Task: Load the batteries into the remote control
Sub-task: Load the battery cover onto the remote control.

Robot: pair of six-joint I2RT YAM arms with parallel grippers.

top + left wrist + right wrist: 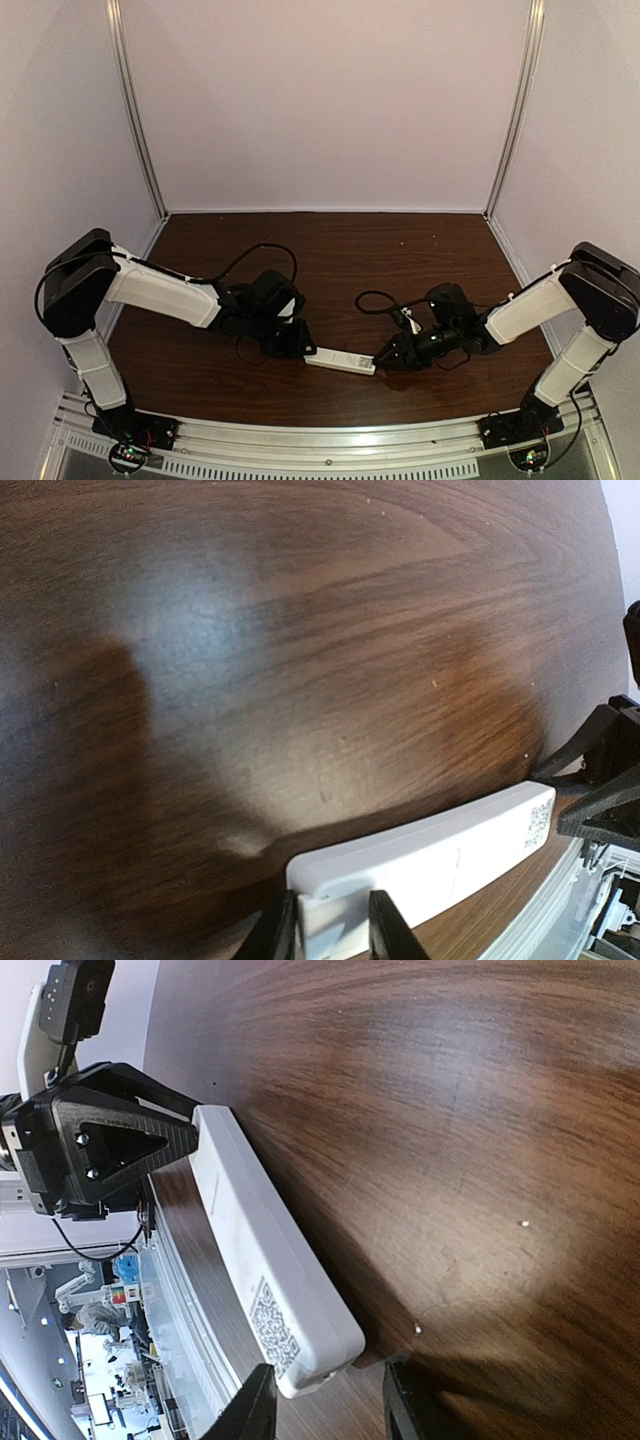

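My left claw (335, 930) is clasping the remote control (340, 359) by its 9 o'clock end, near the table's (400, 250) 6 o'clock edge. My right claw (330, 1400) is straddling the 3 o'clock end, unclenched, a gap showing beside one finger.

A white remote control (340, 359), carrying a black-and-white square code (272, 1322), is standing out against the dark brown wood-grain table (350, 250) — the left gripper (303, 349) and right gripper (381, 360) are showing matte black, their arms (160, 290) white with black joints, the walls (330, 100) pale lilac.
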